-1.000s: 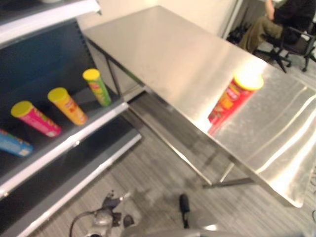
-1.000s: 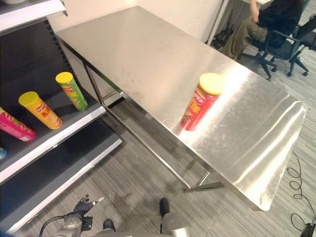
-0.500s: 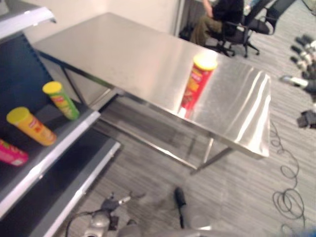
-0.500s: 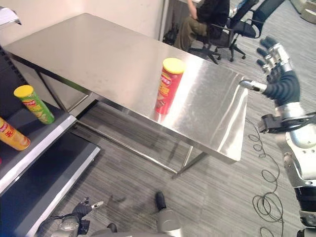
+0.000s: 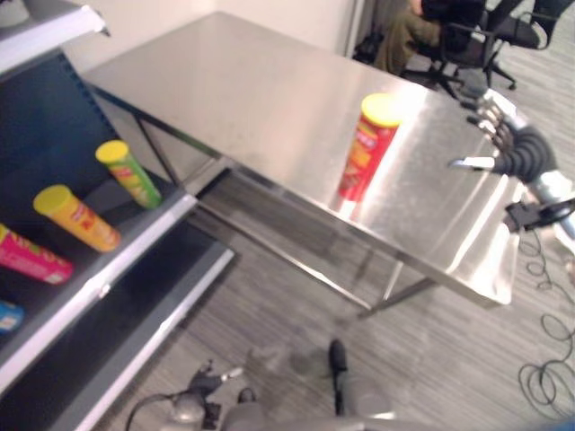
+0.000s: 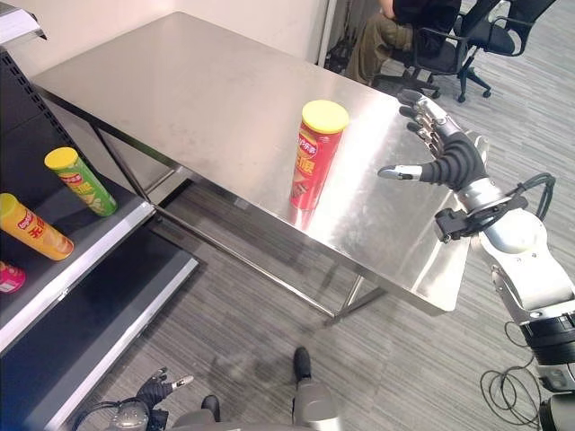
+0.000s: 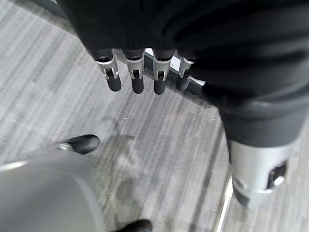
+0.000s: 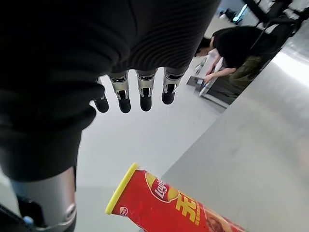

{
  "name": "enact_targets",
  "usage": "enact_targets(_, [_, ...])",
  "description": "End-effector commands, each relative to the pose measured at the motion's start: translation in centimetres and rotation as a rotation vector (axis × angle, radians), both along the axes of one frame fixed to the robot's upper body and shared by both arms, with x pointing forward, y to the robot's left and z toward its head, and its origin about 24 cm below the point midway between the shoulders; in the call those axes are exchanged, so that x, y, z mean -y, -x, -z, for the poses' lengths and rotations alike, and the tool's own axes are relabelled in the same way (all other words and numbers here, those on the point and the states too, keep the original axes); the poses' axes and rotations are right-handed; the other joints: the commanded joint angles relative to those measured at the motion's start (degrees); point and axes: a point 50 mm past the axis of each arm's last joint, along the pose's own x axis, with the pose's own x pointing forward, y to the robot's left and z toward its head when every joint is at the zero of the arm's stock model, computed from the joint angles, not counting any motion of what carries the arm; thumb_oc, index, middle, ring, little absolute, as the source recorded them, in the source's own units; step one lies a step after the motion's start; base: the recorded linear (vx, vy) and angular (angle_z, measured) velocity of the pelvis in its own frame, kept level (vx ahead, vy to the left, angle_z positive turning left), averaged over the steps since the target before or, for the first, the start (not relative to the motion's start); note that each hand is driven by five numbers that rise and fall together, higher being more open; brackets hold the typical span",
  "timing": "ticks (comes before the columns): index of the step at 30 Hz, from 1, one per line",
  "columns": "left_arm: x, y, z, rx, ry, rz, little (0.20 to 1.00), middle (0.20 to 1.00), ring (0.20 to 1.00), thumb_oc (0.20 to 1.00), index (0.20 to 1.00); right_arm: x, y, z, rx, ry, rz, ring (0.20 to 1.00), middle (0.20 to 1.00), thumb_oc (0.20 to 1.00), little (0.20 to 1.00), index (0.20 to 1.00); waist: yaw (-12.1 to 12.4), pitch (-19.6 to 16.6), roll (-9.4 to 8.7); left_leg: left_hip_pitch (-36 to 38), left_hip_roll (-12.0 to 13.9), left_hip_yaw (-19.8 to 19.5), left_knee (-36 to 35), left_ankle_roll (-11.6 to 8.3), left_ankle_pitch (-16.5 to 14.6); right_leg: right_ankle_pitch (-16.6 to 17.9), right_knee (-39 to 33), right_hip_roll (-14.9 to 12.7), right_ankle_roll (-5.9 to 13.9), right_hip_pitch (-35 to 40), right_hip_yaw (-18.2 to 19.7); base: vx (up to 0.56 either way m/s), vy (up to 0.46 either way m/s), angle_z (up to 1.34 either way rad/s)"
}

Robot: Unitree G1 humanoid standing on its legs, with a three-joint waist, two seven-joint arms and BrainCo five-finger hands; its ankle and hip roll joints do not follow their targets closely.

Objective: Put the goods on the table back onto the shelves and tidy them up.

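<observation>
Right hand (image 6: 446, 154) open, empty, right of upright red chip can (image 6: 316, 153) near table (image 6: 180, 81) edge; glancing contact risks toppling it floorward.

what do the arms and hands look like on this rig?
Right hand: silver fingers with dark tips, a separate thumb, dark ribbed cover over hand back and wrist, silver-grey forearm with rounded joint housings. Left hand: the same dark ribbed cover, a row of silver dark-tipped fingers.

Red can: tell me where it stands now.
The red can stands upright near the front edge of the steel table, just left of the open right hand.
</observation>
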Motion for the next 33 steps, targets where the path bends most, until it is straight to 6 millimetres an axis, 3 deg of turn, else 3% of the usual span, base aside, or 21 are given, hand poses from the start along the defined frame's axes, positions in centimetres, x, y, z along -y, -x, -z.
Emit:
enact_targets(1, [-1.9,-1.1,-1.0,0.039,-0.068,0.04,1.0,1.0,1.0,1.0,1.0,-0.8,-0.6,-3.1,0.12,-0.011,-0.02,1.0,1.0,1.0,1.0,1.0,2.4,-1.6,-0.8,0.3,0.7,-1.6,0.3,-0.15,-4.1,-12.0,7.1,-3.3,5.02,2.5,-1.1,0.04,-0.045,0.14])
enact_targets(17, [-2.0,0.6,-0.5,-0.017,-0.064,0.045,1.0,1.0,1.0,1.0,1.0,-2.2,-2.2,-3.2,0.086,0.004,-0.042,1.0,1.0,1.0,1.0,1.0,3.6,-1.4,0.92,0.2,1.2,-2.6,-0.6,-1.01,-3.1,-13.2,6.6,-3.4,4.4,3.8,-2.4,0.02,-0.016,0.1])
enact_targets(26, [-1.7,-1.1,-1.1,0.047,-0.044,0.059,1.0,1.0,1.0,1.0,1.0,-2.3,-3.2,-2.8,0.051,0.035,-0.025,1.0,1.0,1.0,1.0,1.0,3.7,-1.3,0.85,0.1,1.2,-2.9,-1.2,-0.99,-2.8,-13.2,6.4,-3.5,4.47,3.9,-2.6,0.0,0.01,-0.01])
enact_targets(33, [-1.8,-0.3,-0.8,0.019,-0.045,0.05,1.0,1.0,1.0,1.0,1.0,-1.7,-3.7,-2.5,0.033,0.045,0.025,1.0,1.0,1.0,1.0,1.0,4.4,-1.0,0.72,-0.5,0.9,-3.6,-1.1,-0.94,-2.8,-13.5,6.5,-3.9,4.43,4.1,-3.5,0.0,0.009,0.06])
